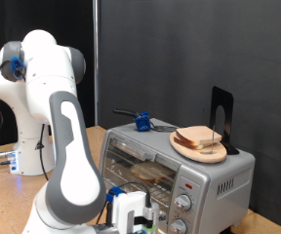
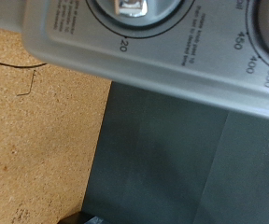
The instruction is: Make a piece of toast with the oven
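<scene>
The silver oven (image 1: 194, 175) stands at the exterior view's right, its glass door looking closed. Through the glass a tan slice, the piece of toast (image 1: 152, 173), lies on the wire rack. My gripper (image 1: 133, 213) is low in front of the oven's front panel, close to the round knobs (image 1: 183, 203). Its fingers are out of frame, below the exterior picture's bottom edge. The wrist view is a close-up of the panel (image 2: 200, 56): a timer knob (image 2: 130, 7) sits at the picture's edge with printed numbers around it. No fingers show clearly there.
A round wooden plate (image 1: 182, 148) with stacked bread slices (image 1: 201, 139) sits on the oven's top, beside a black upright stand (image 1: 221, 115) and a small blue object (image 1: 140, 122). The oven rests on a tan tabletop (image 2: 32, 140) with a dark wall behind it.
</scene>
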### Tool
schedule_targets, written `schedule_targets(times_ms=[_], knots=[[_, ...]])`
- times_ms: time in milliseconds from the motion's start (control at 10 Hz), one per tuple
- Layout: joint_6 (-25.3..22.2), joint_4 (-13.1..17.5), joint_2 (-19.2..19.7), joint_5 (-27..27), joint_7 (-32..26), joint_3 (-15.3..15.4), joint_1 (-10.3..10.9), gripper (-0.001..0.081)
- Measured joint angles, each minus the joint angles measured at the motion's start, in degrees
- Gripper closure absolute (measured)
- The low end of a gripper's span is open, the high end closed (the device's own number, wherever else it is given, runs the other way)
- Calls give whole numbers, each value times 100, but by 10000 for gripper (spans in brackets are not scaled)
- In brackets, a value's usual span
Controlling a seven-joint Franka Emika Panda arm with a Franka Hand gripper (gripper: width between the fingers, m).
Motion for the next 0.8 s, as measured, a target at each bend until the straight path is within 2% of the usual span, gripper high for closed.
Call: schedule_targets(times_ms=[800], knots=[[167,27,142,20,-243,258,238,-3]])
